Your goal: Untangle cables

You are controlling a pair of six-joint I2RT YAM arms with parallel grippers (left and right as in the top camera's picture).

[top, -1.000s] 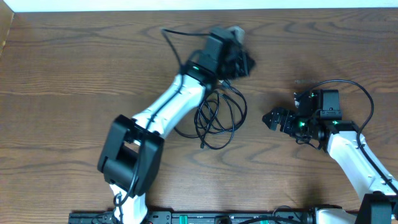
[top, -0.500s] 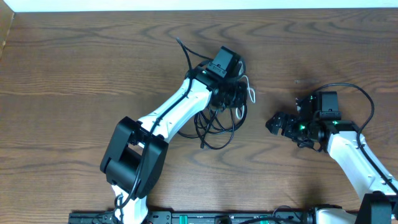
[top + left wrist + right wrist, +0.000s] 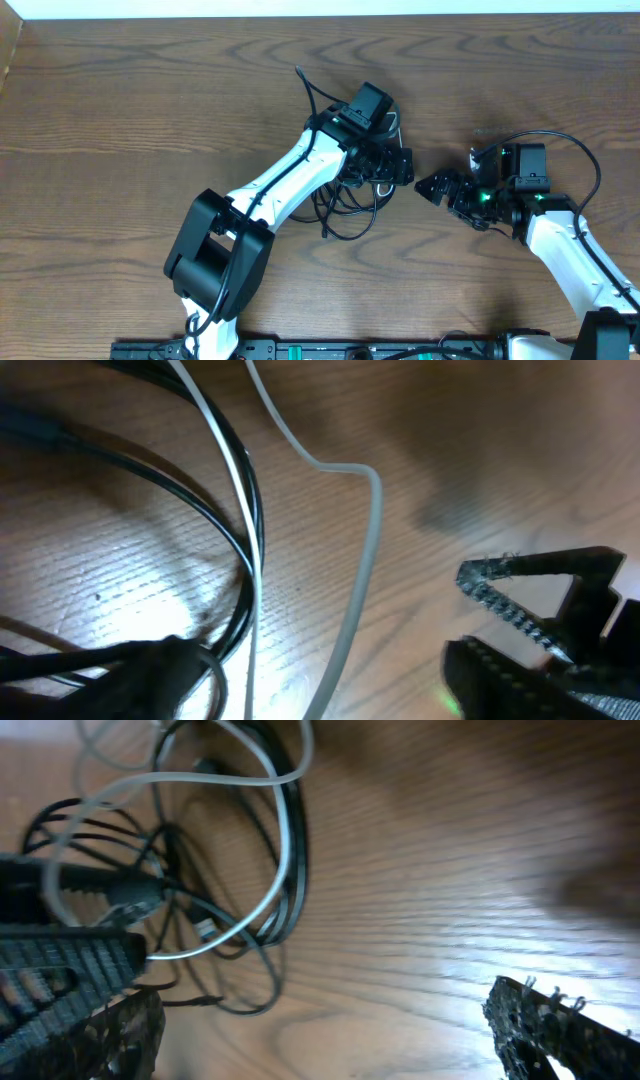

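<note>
The cables lie tangled in the middle of the table. The black cable (image 3: 326,222) lies in loops beside my left arm, and the left wrist view shows it (image 3: 250,530) curving under a white cable (image 3: 372,530). My left gripper (image 3: 400,165) hovers open over the tangle. The white cable runs loose between its spread fingers (image 3: 320,695) and nothing is gripped. My right gripper (image 3: 428,187) stands open just to the right, nose to nose with the left one. In the right wrist view the white cable (image 3: 285,820) and black loops (image 3: 262,995) lie ahead of its empty fingers (image 3: 330,1030).
The thick black wire (image 3: 592,160) of my right arm arcs above its wrist. The table's far edge (image 3: 320,16) meets a white wall. Bare wood (image 3: 120,120) spreads to the left of the tangle.
My left gripper came down from the far side of the tangle and opened, letting go of the white cable. The right gripper edged slightly left towards it.
</note>
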